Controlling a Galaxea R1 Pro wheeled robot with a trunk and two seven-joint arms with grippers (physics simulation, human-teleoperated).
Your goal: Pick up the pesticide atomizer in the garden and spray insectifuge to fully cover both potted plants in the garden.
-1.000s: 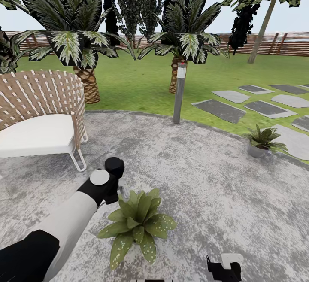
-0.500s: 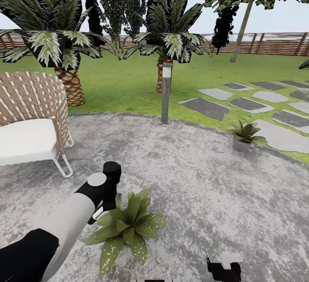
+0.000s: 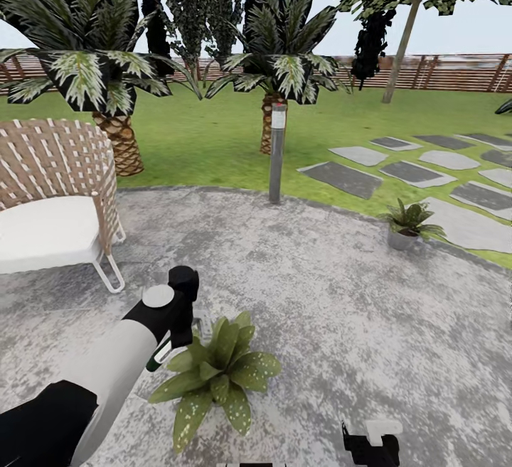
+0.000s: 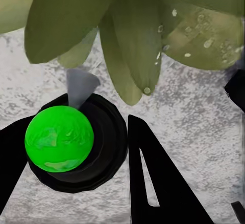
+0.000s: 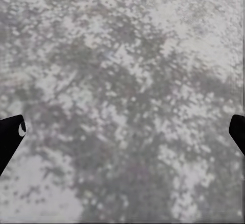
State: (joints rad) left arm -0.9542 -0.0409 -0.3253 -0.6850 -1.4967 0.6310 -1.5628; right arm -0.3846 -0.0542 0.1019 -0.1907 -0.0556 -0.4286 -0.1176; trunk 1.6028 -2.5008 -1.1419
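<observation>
Atomizer (image 4: 66, 137) clamped in left pincer (image 4: 76, 147), beside plant (image 3: 217, 371)

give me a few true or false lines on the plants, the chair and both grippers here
1. The near potted plant with speckled green leaves sits on the grey speckled patio. True.
2. The left gripper holds nothing. False: its fingers flank a dark round bottle with a green cap.
3. The far potted plant in a grey pot stands on the white-cushioned wicker chair. False: it stands at the patio's edge.
4. The right gripper is open over bare paving. True.
</observation>
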